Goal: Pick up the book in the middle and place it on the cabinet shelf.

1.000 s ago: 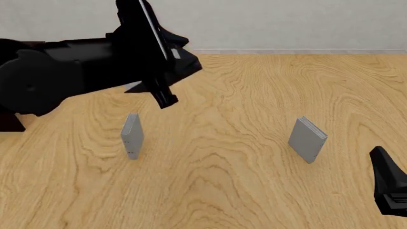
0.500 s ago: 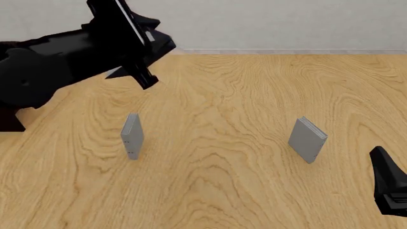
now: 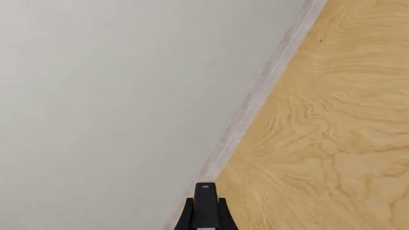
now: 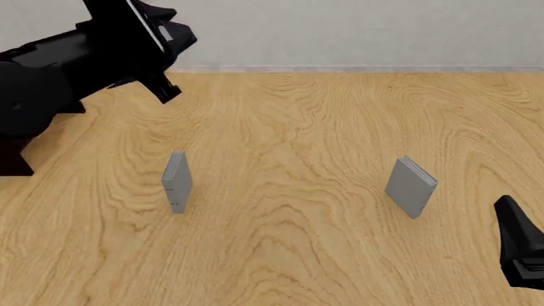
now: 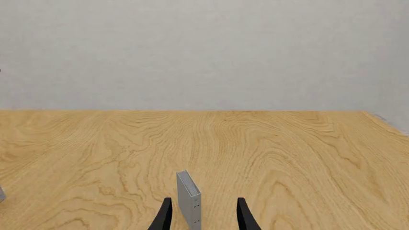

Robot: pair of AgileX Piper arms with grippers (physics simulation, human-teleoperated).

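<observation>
Front view: no brand, label or writing is legible on any item. The left gripper (image 4: pixel 157 38) is raised at the 11 o'clock area of the table (image 4: pixel 297 127), clamped on the book (image 4: pixel 140 25), which stands tilted and edge-on, its white page edge showing against the black cover. The book merges with the black arm, so its outline is hard to trace. The cabinet (image 4: pixel 13 156) is cut off at the 9 o'clock edge; its shelf opening cannot be seen. One grey book (image 4: pixel 176 181) stands upright at 8 o'clock, another (image 4: pixel 411 187) at 4 o'clock. The right gripper (image 5: pixel 202 214), partly cropped, has its fingers spread wide, nothing between them.
</observation>
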